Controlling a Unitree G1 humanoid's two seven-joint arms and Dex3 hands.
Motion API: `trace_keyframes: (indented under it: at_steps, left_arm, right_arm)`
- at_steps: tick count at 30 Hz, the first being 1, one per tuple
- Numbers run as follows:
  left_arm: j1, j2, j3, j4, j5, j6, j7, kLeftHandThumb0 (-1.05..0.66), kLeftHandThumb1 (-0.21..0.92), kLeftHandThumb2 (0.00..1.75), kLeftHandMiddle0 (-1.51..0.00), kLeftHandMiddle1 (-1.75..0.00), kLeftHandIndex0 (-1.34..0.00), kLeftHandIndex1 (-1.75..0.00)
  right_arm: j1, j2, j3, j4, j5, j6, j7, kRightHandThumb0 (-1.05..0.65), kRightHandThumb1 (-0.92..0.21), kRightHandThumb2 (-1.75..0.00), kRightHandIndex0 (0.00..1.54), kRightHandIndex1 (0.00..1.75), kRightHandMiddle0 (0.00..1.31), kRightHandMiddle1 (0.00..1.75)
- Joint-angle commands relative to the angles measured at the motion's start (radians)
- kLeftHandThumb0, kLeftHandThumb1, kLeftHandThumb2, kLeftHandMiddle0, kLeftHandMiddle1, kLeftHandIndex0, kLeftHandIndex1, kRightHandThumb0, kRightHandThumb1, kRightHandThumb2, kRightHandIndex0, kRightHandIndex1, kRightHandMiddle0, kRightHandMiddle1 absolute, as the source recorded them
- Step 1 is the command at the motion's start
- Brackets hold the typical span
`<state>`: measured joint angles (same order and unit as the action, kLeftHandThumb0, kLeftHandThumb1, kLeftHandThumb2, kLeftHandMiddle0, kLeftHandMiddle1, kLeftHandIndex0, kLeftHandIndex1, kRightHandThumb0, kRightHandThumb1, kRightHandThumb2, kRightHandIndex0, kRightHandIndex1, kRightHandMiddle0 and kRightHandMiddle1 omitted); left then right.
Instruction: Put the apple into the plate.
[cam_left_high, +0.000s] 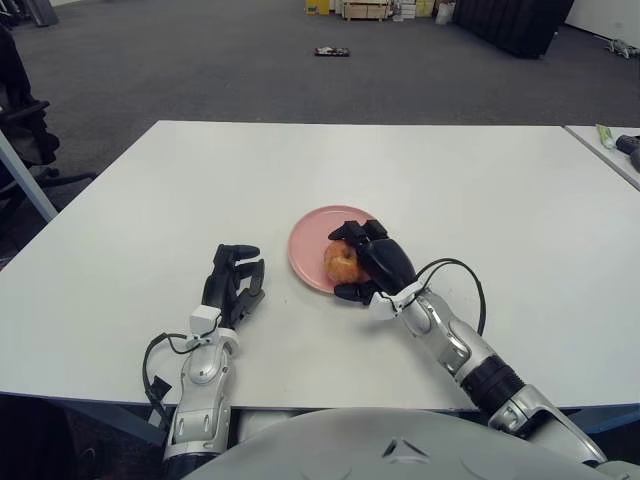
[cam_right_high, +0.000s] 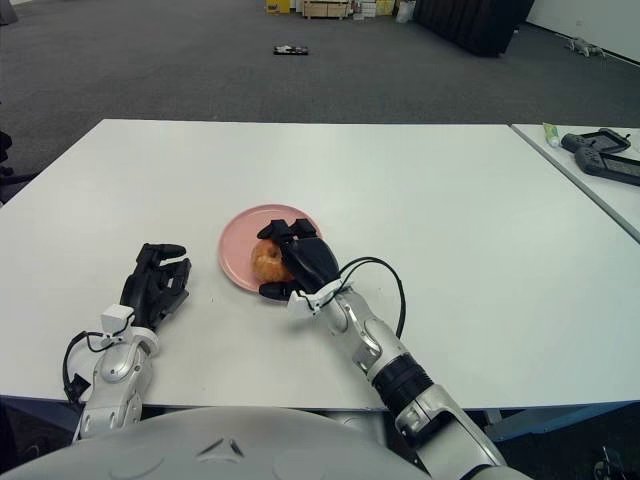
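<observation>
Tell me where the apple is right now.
The apple sits over the pink plate near the middle of the white table, wrapped by the right hand; the left hand shows to the plate's left.

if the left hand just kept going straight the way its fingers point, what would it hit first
Nothing, as far as the views show. The left hand points up the white table toward its far edge; the round pink plate lies off to the right of that line, though depth is hard to judge.
</observation>
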<state>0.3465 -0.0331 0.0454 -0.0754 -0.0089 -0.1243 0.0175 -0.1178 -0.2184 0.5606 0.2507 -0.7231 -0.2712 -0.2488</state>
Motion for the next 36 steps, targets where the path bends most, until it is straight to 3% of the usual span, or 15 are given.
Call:
trace_keyframes:
  at_steps: [1, 6, 14, 23, 36]
  left_arm:
    - [0.019, -0.004, 0.000, 0.012, 0.004, 0.043, 0.013, -0.35, 0.92, 0.54, -0.36, -1.48, -0.19, -1.75]
    - [0.019, -0.002, 0.000, 0.011, 0.003, 0.045, 0.015, -0.35, 0.92, 0.54, -0.37, -1.48, -0.19, -1.75]
    - [0.013, 0.004, 0.005, 0.021, -0.007, 0.043, 0.005, -0.35, 0.92, 0.54, -0.38, -1.46, -0.19, -1.75]
    - [0.014, 0.004, -0.001, 0.014, -0.003, 0.040, 0.009, -0.35, 0.92, 0.54, -0.37, -1.45, -0.19, -1.75]
    - [0.005, -0.005, 0.006, 0.022, -0.033, 0.049, 0.006, -0.35, 0.92, 0.53, -0.42, -1.44, -0.19, -1.75]
  right_arm:
    - [0.026, -0.010, -0.026, -0.029, 0.033, -0.011, 0.023, -0.73, -0.75, -0.79, 0.00, 0.50, 0.00, 0.75]
    - [0.051, -0.011, -0.057, -0.074, 0.076, -0.028, 0.045, -0.72, -0.74, -0.78, 0.00, 0.22, 0.00, 0.49]
    - [0.084, -0.002, -0.108, -0.119, 0.130, -0.056, 0.048, -0.70, -0.73, -0.80, 0.00, 0.12, 0.00, 0.32]
    - [0.116, 0.004, -0.160, -0.177, 0.187, -0.049, 0.081, -0.73, -0.73, -0.81, 0.00, 0.17, 0.00, 0.38]
    - [0.165, 0.049, -0.215, -0.249, 0.266, -0.024, 0.112, -0.76, -0.69, -0.81, 0.00, 0.24, 0.00, 0.64]
